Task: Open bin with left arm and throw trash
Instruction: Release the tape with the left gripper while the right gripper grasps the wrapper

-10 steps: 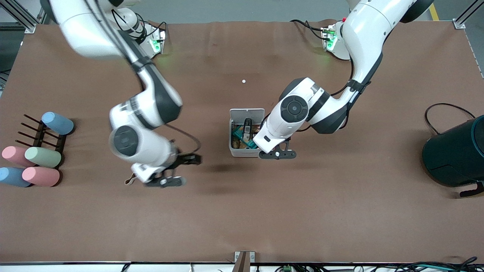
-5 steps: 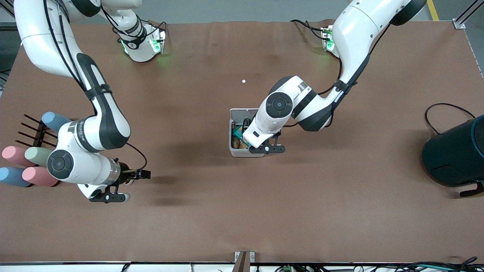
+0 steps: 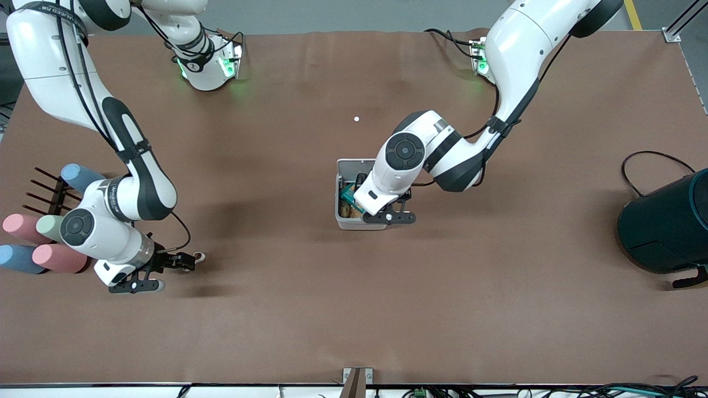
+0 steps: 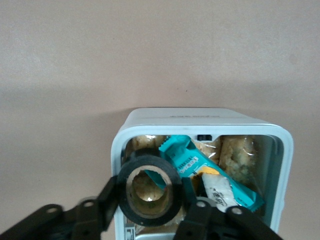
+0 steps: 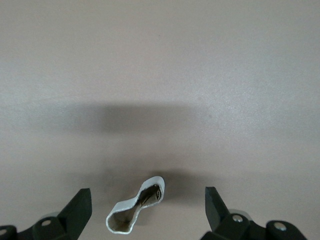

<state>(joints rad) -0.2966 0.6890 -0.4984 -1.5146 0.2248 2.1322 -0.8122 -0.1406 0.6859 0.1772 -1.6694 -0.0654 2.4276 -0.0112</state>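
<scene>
R gripper (image 3: 185,260) sits low over the tabletop (image 3: 354,309) at abt 8 o'clock from centre, twd the R arm's end; jaws spread wide, holding nothing. In the R wrist view its fingers (image 5: 77,210) flank a squashed white tape-roll core (image 5: 135,210) lying flat on the cloth, not touching either one. Just farther out at 9 o'clock: pastel cylinders (image 3: 60,257) around a dark rack (image 3: 52,193). At 3 o'clock, edge of table, the dark teal container (image 3: 664,226) w/ a black cable (image 3: 647,160) looping by it. Near centre, slightly twd 12, the bin (image 3: 348,224) stands open. L gripper (image 3: 362,185) hangs over the opening w/ a black tape ring (image 4: 149,189) between its fingers (image 4: 197,212), jaws partly apart; can't tell if they truly pinch it. Inside the bin: teal wrapper (image 4: 187,160), other scraps. Farthest, at 12 o'clock, a tiny white speck (image 3: 357,119) on the cloth.
</scene>
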